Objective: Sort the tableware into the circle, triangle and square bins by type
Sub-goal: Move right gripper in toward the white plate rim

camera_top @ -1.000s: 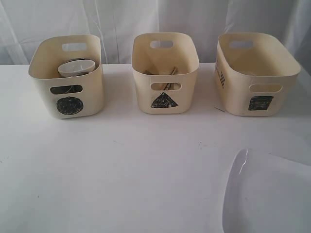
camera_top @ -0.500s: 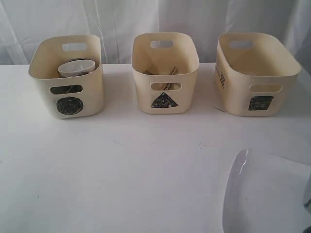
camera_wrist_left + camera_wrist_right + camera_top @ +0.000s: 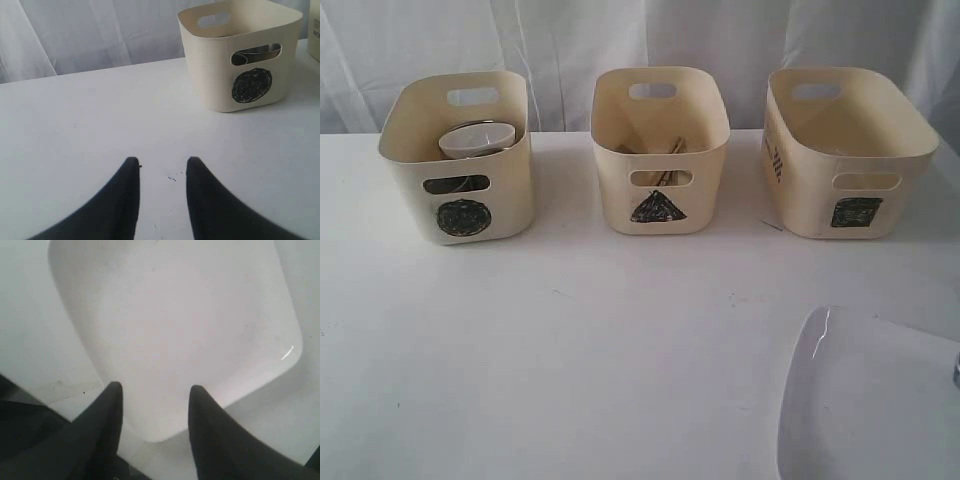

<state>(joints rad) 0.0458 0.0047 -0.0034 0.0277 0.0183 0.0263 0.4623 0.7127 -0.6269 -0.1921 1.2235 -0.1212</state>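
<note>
The circle bin (image 3: 460, 205) stands at the back left and holds a small white bowl (image 3: 477, 138) on top of steel ware. In the middle, the triangle bin (image 3: 660, 120) holds wooden chopsticks (image 3: 672, 150). At the back right is the square bin (image 3: 845, 150). The large white square plate (image 3: 865, 400) lies flat at the front right. My right gripper (image 3: 156, 388) hovers open over one corner of the plate (image 3: 175, 330), holding nothing. My left gripper (image 3: 162, 162) is open above bare table, with the circle bin (image 3: 210, 75) ahead of it.
A white cloth covers the table (image 3: 600, 340), and a white curtain hangs behind the bins. The table's edge (image 3: 40, 397) lies close beside the plate's corner. A sliver of the right arm (image 3: 956, 371) shows at the right edge of the exterior view.
At the right edge of the exterior view, part of the right arm has come into sight over the plate and shifted upward. The bins, the plate and the left gripper are unchanged.
</note>
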